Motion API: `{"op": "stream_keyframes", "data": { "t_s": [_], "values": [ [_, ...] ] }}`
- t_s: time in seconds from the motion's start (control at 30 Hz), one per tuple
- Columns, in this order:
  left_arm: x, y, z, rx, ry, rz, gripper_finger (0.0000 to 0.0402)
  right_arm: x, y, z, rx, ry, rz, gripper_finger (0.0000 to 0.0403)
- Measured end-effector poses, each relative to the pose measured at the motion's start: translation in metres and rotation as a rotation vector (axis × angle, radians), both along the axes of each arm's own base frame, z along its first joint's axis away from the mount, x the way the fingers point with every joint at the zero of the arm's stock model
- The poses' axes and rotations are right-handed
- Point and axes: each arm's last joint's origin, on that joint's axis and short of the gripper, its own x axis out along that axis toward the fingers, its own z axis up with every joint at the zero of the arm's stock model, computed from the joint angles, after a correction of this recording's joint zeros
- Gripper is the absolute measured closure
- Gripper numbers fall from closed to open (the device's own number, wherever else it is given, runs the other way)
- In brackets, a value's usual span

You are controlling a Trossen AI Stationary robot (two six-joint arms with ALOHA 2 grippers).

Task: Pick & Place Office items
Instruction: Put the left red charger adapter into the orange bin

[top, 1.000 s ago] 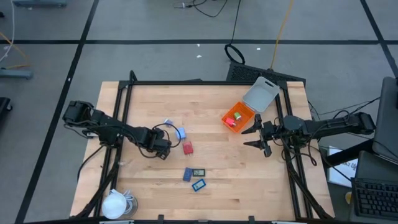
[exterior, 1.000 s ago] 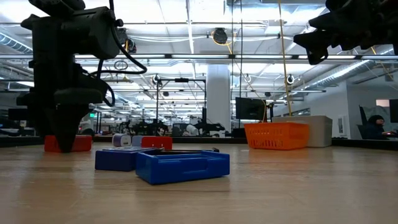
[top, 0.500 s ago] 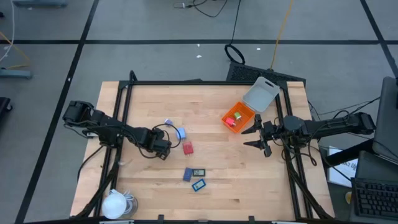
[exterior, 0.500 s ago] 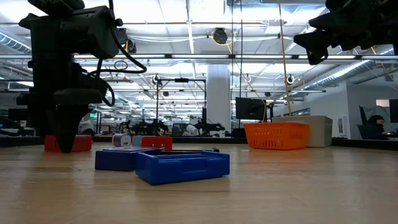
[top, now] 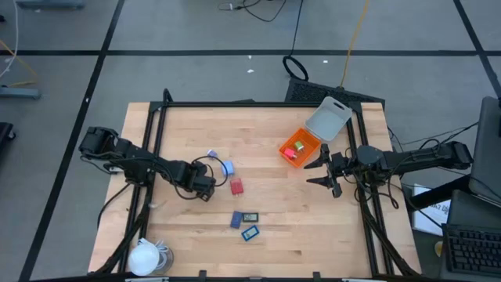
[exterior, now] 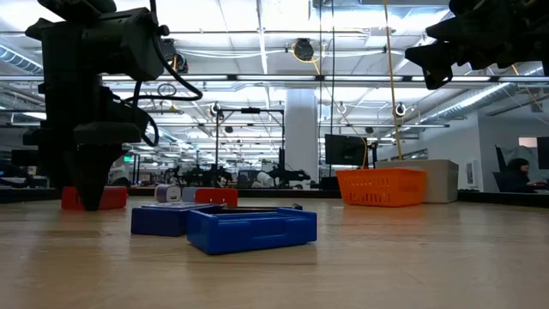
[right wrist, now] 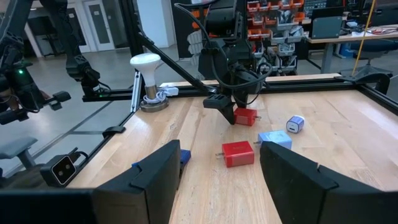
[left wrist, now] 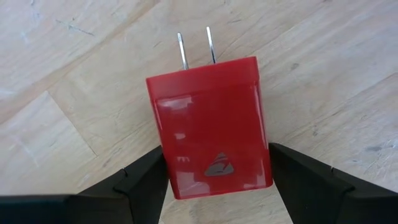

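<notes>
A red block point(left wrist: 211, 130) with two metal prongs lies flat on the wooden table, between the fingers of my left gripper point(left wrist: 216, 163), which points straight down at the table's left middle point(top: 205, 192). In the high view the gripper hides this block. A second red block point(top: 236, 186) lies just right of it. A pale blue cube point(top: 223, 167), a small purple-white cube point(top: 211, 155), two blue flat pieces point(top: 236, 220) point(top: 250, 233) and a dark flat piece point(top: 250, 217) rest on the table nearby. My right gripper point(top: 327, 171) hangs open and level near the right edge, holding nothing. My left gripper has the red block's two long sides point(left wrist: 166, 177) between its two fingers, at the end away from the prongs. The fingers point(left wrist: 140, 180) come from above, pointing down, and lie across the block. The block lies flat on the table with its prongs level.
An orange tray point(top: 288, 141) with small pieces in it stands at the back right, its grey lid point(top: 328, 121) beside it. A white round lump with a cord point(top: 145, 254) sits at the near left corner. A black frame point(top: 258, 103) borders the table.
</notes>
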Motion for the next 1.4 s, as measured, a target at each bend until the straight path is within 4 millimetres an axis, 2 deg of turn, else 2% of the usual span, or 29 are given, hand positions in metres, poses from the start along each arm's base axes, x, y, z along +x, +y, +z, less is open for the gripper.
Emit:
{"op": "stream_keyframes", "data": {
  "t_s": [0.2,0.37,0.57,0.73,1.03,1.2,1.4],
  "values": [
    [0.001,0.0,0.0,0.008,-0.009,0.001,0.0184,0.0,0.0,0.0,0.014,0.003,-0.001,0.0193],
    [0.003,0.002,0.0,0.057,-0.029,-0.021,0.0185,0.0,0.0,0.0,0.014,0.003,-0.001,0.0193],
    [0.006,-0.004,0.0,0.138,-0.084,-0.088,0.0165,0.0,0.0,0.0,0.014,0.003,-0.001,0.0193],
    [0.015,-0.016,0.007,0.157,-0.225,-0.175,0.0187,0.0,0.0,0.0,0.014,0.003,-0.001,0.0193],
    [0.034,-0.043,0.032,0.166,-0.559,-0.383,0.0177,0.003,0.0,-0.004,0.012,0.031,0.0,0.0193],
    [0.043,-0.059,0.046,0.159,-0.747,-0.522,0.0182,0.01,0.003,-0.006,0.012,0.03,0.014,0.0193],
    [0.051,-0.067,0.059,0.143,-0.911,-0.568,0.0183,0.022,0.009,-0.007,0.0,-0.007,0.047,0.0193]
  ]
}}
